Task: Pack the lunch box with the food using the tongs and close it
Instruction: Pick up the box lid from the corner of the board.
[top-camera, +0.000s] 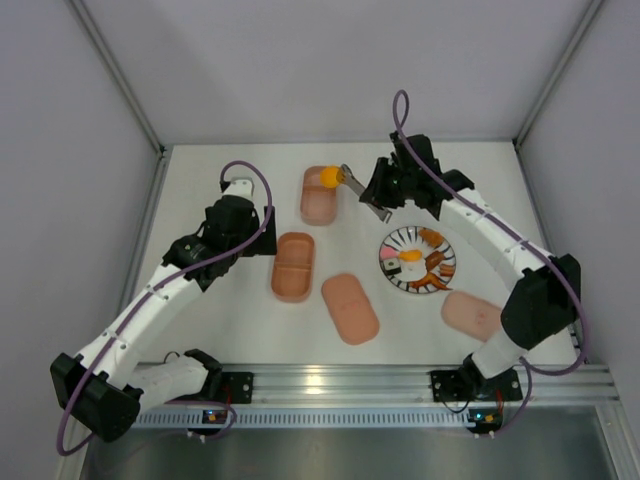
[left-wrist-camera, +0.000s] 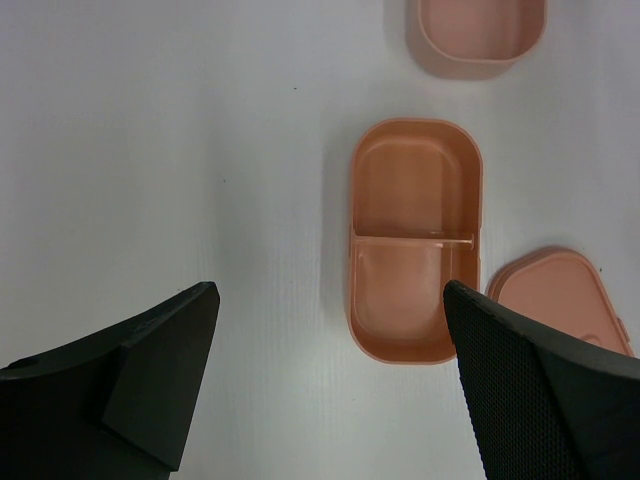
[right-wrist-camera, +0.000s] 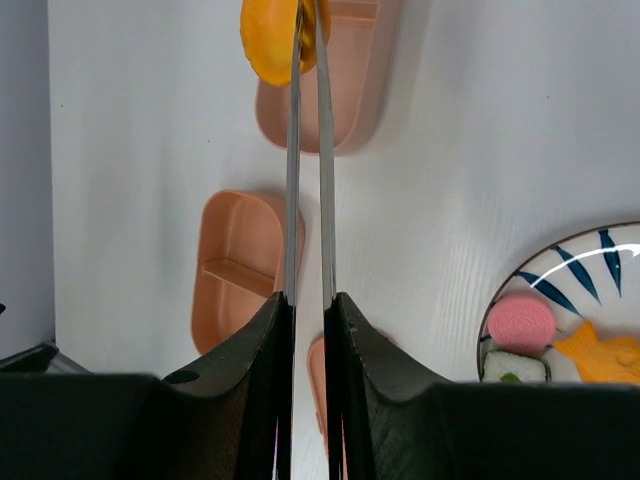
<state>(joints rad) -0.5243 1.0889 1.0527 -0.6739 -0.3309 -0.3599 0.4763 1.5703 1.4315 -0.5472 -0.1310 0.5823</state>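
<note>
In the overhead view the right gripper (top-camera: 380, 190) sits in the upper middle of the frame. Its jaws are closed to a narrow gap around the tongs (top-camera: 350, 176), which point left. The wrist view shows the two thin metal arms (right-wrist-camera: 292, 150) running straight up from between the black fingers (right-wrist-camera: 250, 360), squeezed almost parallel. At their tips they pinch an orange piece (right-wrist-camera: 268, 40). This piece hangs at the upper end of the far tray (top-camera: 318, 205); I cannot tell whether it touches the tray.

The left gripper (left-wrist-camera: 330, 300) has its jaws spread as wide as they go and holds nothing. Seen from its wrist, it hovers over the bare table (left-wrist-camera: 150, 150) at the left edge of the divided tray (left-wrist-camera: 415, 190), which is empty. A lid (left-wrist-camera: 560, 295) lies just beside that tray at the lower right.

From above, the divided tray (top-camera: 294, 266) lies centre left, with one lid (top-camera: 350, 308) to its lower right and a second lid (top-camera: 472, 313) further right. The striped plate (top-camera: 392, 250) lies between the far tray and the second lid. On it are a pink piece (right-wrist-camera: 522, 322), a sushi roll (right-wrist-camera: 515, 367), a yellow-orange piece (right-wrist-camera: 605, 355) and brown-red strips (top-camera: 440, 265).
</note>
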